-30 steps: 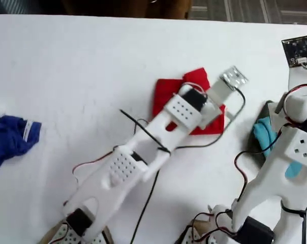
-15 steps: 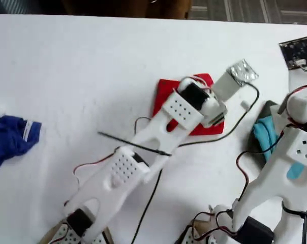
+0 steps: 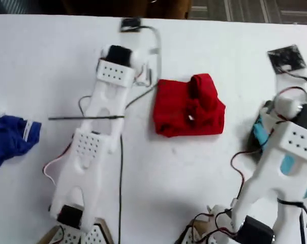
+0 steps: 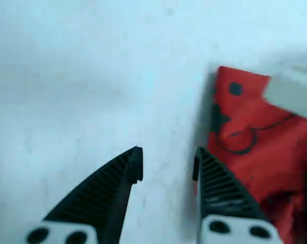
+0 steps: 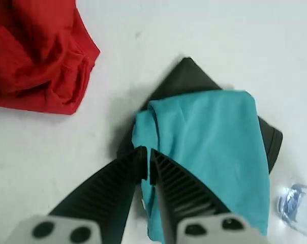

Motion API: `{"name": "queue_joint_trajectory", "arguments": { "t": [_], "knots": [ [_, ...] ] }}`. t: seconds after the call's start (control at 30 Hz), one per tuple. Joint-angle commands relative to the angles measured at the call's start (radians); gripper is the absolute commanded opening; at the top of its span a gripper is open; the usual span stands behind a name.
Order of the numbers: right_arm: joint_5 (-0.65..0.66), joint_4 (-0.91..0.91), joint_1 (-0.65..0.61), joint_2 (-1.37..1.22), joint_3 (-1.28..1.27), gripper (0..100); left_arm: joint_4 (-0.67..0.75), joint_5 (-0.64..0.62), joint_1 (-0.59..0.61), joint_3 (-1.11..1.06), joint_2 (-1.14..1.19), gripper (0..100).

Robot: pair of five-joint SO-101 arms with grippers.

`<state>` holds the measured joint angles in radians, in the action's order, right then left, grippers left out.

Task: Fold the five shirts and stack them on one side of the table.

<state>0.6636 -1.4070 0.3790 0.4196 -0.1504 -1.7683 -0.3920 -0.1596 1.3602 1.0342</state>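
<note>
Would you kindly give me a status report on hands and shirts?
Left hand open, beside red shirt. Right hand shut, over teal shirt on dark shirt. Blue shirt crumpled, apart.

No text or number can be read. The red shirt bears a black print of unclear shape. The blue shirt has a white tag, too small to read.

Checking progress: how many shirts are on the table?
4: red shirt mid-table, blue shirt at the left edge, teal shirt atop a black shirt right. Others may be hidden.
</note>
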Motion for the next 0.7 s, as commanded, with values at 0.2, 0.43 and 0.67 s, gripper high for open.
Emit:
{"name": "queue_joint_trajectory", "arguments": {
  "t": [0.2, 0.43, 0.67],
  "knots": [
    [-0.18, 0.203, -0.369, -0.019, -0.028, 1.9, 0.098, -0.063, -0.034, -0.088, -0.051, 18],
    [-0.319, 0.309, -0.378, -0.337, 0.077, 1.9, 0.262, -0.06, -0.087, -0.079, 0.029, 2],
    [-0.534, 0.036, -0.358, -0.685, 0.585, 1.9, 0.302, -0.063, -0.132, -0.077, 0.094, 3]
  ]
}}
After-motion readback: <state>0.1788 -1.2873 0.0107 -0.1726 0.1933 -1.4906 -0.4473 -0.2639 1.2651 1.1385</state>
